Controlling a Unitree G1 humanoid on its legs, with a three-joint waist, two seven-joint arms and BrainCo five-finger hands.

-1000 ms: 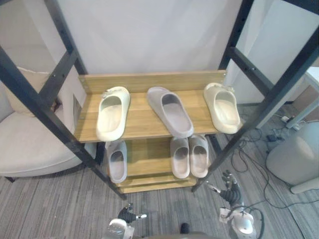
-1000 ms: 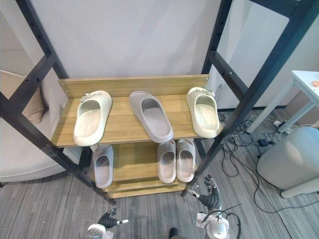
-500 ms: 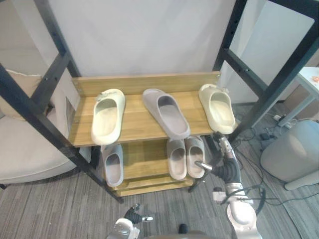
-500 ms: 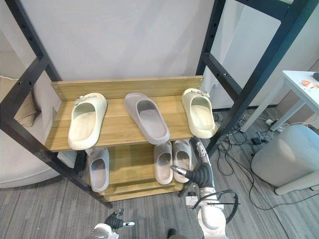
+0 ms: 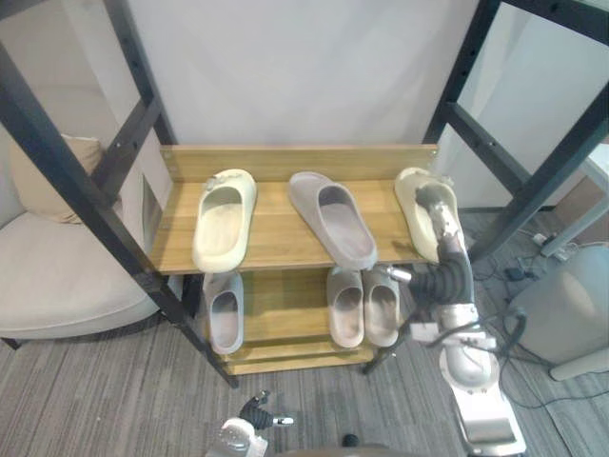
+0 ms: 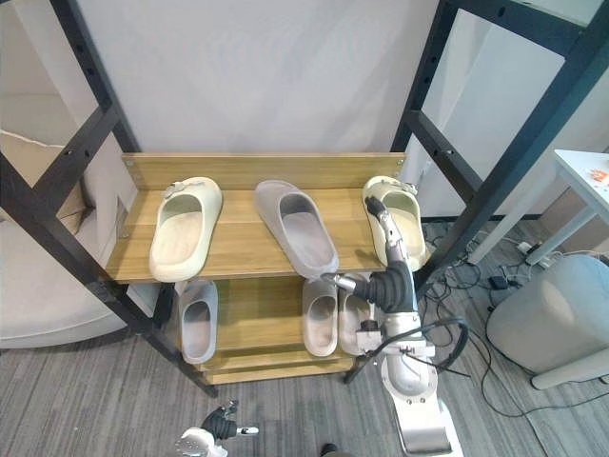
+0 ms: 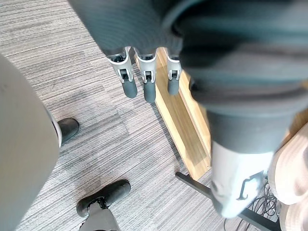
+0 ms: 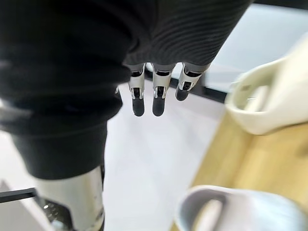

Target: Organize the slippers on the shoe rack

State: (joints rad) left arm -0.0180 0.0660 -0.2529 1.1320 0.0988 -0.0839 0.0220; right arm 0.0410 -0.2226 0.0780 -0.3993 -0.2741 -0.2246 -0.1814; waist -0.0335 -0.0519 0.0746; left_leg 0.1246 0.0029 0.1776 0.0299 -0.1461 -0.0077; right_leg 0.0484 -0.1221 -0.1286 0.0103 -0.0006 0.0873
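Cream foam slipper [image 6: 409, 224] lies at the right edge of the wooden shoe rack [image 6: 238, 243], top shelf; my right hand [image 6: 390, 276], fingers straight, hovers above it; my left hand [image 5: 255, 412] hangs low, fingers relaxed.

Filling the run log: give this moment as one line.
right hand: open, over right-end cream slide slipper on top shelf of wooden shoe rack | contact: cannot tell | left hand: open, low

Bright, even room light, soft shadows
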